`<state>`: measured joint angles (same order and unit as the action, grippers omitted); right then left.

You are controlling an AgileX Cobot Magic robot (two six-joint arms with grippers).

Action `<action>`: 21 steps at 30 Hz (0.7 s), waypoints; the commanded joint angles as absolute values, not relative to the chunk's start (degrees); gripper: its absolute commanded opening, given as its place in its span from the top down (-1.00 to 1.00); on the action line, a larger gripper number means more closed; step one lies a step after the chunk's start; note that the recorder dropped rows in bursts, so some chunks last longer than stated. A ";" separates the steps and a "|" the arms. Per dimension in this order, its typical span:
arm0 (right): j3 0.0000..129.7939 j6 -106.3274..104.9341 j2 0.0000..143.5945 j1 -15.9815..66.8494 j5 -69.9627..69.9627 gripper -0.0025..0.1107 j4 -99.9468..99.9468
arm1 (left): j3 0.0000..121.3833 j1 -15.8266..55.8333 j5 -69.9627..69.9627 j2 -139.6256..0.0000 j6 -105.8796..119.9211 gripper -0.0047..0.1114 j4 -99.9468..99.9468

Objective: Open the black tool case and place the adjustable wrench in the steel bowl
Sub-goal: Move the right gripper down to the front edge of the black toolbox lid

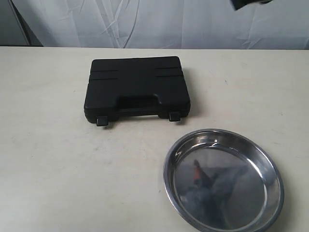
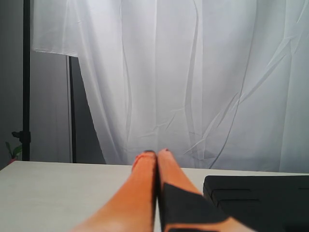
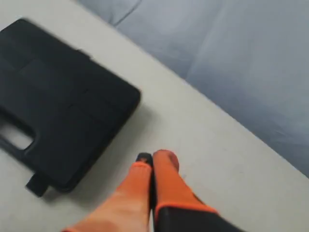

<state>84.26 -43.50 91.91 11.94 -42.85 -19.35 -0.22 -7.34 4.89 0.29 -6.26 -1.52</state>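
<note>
The black tool case (image 1: 137, 89) lies closed and flat in the middle of the table, handle and two latches toward the near edge. It also shows in the left wrist view (image 2: 260, 200) and the right wrist view (image 3: 53, 101). The steel bowl (image 1: 223, 180) sits at the front right, with nothing in it. The adjustable wrench is hidden. My left gripper (image 2: 156, 154) is shut, with nothing held, high over the table beside the case. My right gripper (image 3: 155, 158) is shut with nothing in it, above bare table past the case's corner. A dark bit of the right arm (image 1: 247, 4) shows at the exterior view's top edge.
A white cloth backdrop (image 1: 159, 21) hangs behind the table's far edge. A dark stand pole (image 2: 26, 82) rises at the side in the left wrist view. The cream tabletop (image 1: 48, 145) spreads left of the case and bowl.
</note>
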 commanded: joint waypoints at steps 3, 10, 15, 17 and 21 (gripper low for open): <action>90.98 -57.18 105.75 22.14 -49.34 0.90 -21.34 | 0.00 -7.25 5.19 0.00 -6.36 0.91 -1.66; 94.93 -59.53 116.60 32.47 -49.11 0.05 -12.90 | 0.00 -7.25 5.19 0.00 -6.36 0.91 -1.66; 95.74 -59.36 121.28 37.90 -47.09 0.00 -3.10 | 0.00 -7.25 5.19 0.00 -6.36 0.91 -1.66; 95.74 -59.36 122.67 39.11 -45.77 0.00 -1.72 | 0.00 -7.25 5.19 0.00 -6.36 0.91 -1.66; 95.74 -59.36 124.77 40.13 -43.44 0.00 -1.63 | 0.00 -7.25 5.19 0.00 -6.36 0.91 -1.66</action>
